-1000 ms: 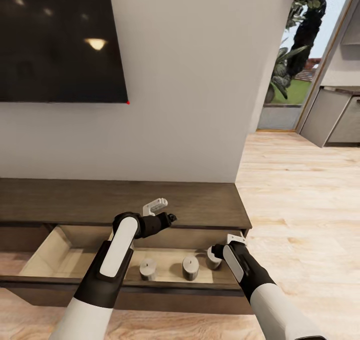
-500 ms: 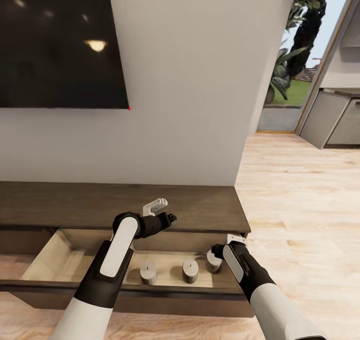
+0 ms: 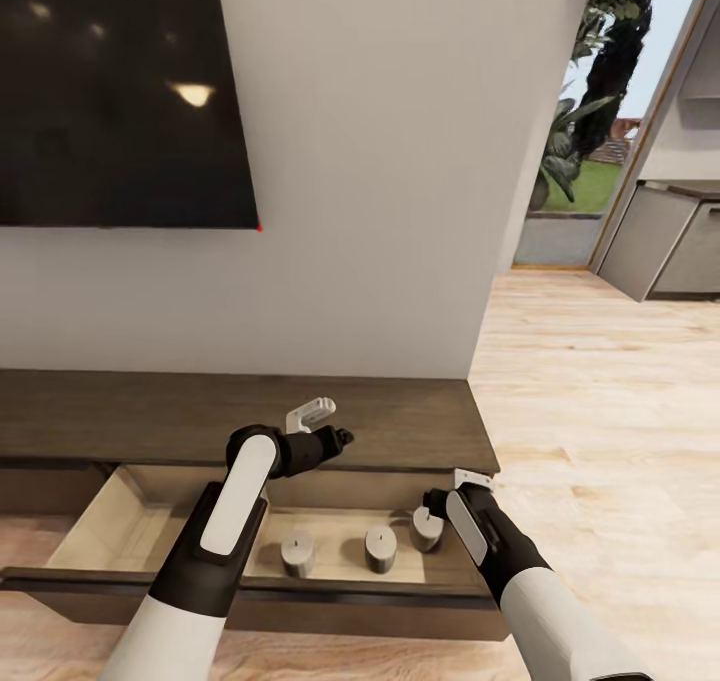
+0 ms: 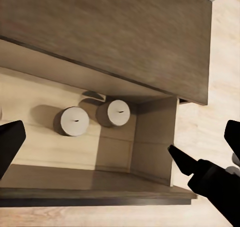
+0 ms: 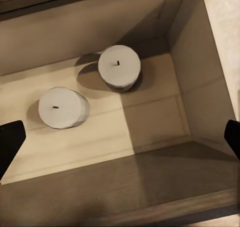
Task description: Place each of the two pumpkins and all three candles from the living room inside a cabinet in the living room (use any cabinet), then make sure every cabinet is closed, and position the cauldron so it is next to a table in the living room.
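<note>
Candles (image 3: 380,548) sitting three in the cabinet (image 3: 400,416) drawer, at 12 o'clock | left gripper (image 3: 318,413) and right gripper (image 5: 120,137) both gaping wide, holding nothing | judging: candle-stowing finishing; next fetching pumpkins, shutting drawer later.

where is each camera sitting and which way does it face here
Head view: from the robot's head, forward and down at the cabinet with its open drawer holding three candles; both arms show.
Left wrist view: on the left arm, down into the drawer; dark tips of its spread jaws at the edges.
Right wrist view: on the right arm, down into the drawer; dark jaw tips wide apart.
Both wrist views share two candles.
</note>
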### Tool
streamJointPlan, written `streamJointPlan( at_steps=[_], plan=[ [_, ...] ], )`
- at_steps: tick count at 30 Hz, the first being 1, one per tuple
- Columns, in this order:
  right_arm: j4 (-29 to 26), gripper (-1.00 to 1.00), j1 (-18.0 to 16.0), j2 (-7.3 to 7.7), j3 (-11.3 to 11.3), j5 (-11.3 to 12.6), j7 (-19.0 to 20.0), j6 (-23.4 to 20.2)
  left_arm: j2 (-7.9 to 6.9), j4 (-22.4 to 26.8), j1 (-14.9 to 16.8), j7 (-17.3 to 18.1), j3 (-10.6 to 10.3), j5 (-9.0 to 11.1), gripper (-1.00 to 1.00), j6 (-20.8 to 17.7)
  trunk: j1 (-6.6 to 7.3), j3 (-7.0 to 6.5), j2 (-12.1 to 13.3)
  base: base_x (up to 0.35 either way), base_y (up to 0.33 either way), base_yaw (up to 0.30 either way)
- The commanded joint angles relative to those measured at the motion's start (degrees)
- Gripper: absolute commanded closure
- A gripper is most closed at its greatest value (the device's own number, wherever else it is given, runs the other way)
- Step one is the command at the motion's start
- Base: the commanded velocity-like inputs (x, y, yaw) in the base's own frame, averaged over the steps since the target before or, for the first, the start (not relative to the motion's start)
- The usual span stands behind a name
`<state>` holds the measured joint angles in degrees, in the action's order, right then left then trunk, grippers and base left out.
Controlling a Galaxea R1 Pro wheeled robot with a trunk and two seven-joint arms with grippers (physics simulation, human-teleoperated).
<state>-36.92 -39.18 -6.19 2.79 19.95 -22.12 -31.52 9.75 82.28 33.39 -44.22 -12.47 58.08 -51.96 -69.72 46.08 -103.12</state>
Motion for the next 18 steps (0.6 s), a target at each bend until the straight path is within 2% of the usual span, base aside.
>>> streamJointPlan(
  at_steps=[1, 10, 13, 18],
  plan=[
    [-0.08, -1.00, -0.02, 0.07, 0.28, 0.61, -0.55, -0.15, 0.01, -0.02, 0.07, -0.60, -0.01, 0.54, -1.00, -0.07, 0.23, -0.13, 0.39, 0.000, 0.000, 0.000],
    [-0.08, -1.00, -0.03, 1.60, 0.21, 0.52, -0.50, -1.04, -0.15, -0.67, 0.11, -0.84, 0.18, 0.39, -1.00, -0.34, 2.21, -1.75, 4.00, 0.000, 0.000, 0.000],
    [-0.08, -1.00, -0.02, 2.25, 0.14, 0.52, -0.48, -2.03, -0.10, -2.12, 0.22, -1.12, 0.56, 0.37, -1.00, -0.73, 2.87, -2.29, 5.20, 0.000, 0.000, 0.000],
    [-0.04, -1.00, 0.07, 2.48, 0.07, 0.71, -0.53, -2.53, -0.14, -6.13, 0.26, -1.28, 0.76, 0.05, -1.00, -1.54, 3.96, -3.18, 7.21, 0.000, 0.000, 0.000]
  ],
)
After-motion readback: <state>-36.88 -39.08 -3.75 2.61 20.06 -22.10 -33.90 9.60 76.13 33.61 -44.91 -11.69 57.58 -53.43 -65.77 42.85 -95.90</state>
